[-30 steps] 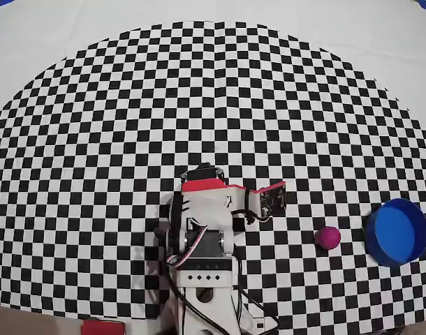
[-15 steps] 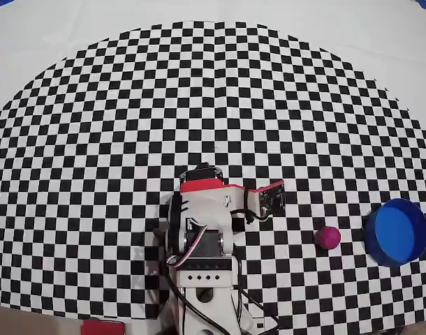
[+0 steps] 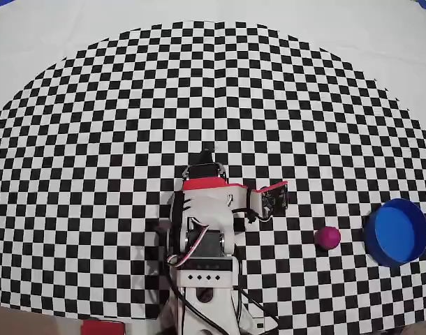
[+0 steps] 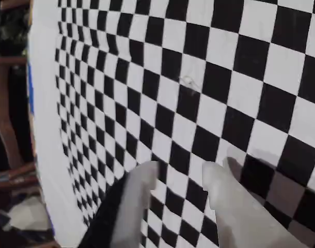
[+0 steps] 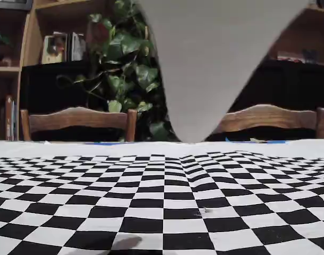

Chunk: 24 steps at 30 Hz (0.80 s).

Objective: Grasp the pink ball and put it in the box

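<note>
Since the earlier frame the small matte magenta-pink ball (image 3: 328,237) and the round shallow blue box (image 3: 397,232) have stayed put at the lower right of the overhead view, just apart from each other, while the arm's black wrist end has shifted slightly toward the top of the frame. Judged light, rigid and prone to rolling, the ball should be pinched across its widest line. The wrist view shows the white two-finger gripper (image 4: 180,173), parted and empty over checkered cloth (image 4: 214,72); ball and box appear only overhead.
</note>
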Motion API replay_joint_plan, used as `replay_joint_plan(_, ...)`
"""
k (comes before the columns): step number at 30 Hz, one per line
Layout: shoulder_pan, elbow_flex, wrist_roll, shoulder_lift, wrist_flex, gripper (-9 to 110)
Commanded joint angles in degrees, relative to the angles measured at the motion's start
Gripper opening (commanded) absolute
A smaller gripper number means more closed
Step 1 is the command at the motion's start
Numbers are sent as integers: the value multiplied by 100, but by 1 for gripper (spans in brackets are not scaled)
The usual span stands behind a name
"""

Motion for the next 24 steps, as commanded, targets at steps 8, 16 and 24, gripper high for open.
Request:
replay_joint_plan(8, 185, 35, -563, -114, -2206, 27)
replay_joint_plan(16, 352, 44, -2584, -299, -2496, 27)
replay_joint_plan(24, 422, 44, -4869, -316, -2487, 27)
